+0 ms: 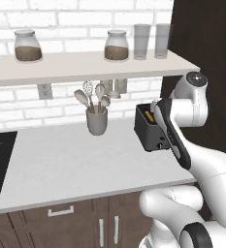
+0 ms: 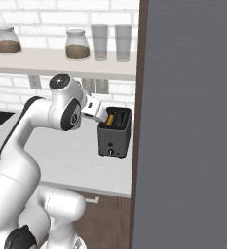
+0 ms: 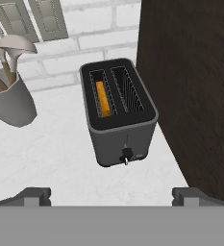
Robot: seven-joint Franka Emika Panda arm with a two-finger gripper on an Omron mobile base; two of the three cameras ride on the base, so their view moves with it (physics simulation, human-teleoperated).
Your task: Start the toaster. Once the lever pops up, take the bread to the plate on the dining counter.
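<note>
Right now the gripper (image 3: 111, 194) is hovering above and in front of the toaster (image 3: 119, 113), jaws standing spread wide and holding nothing. That dark toaster is sitting on the pale table (image 1: 75, 160), close beside the dark cabinet wall (image 3: 190, 91) on its right, with its small knob (image 3: 127, 155) facing the hand. Bread (image 3: 103, 98) is sitting down in the left slot, orange edge showing; the right slot is empty. Off to the left, a grey utensil cup (image 1: 97, 121) is standing with spoons and a whisk, under the shelf (image 1: 85, 65) carrying jars and glasses.
</note>
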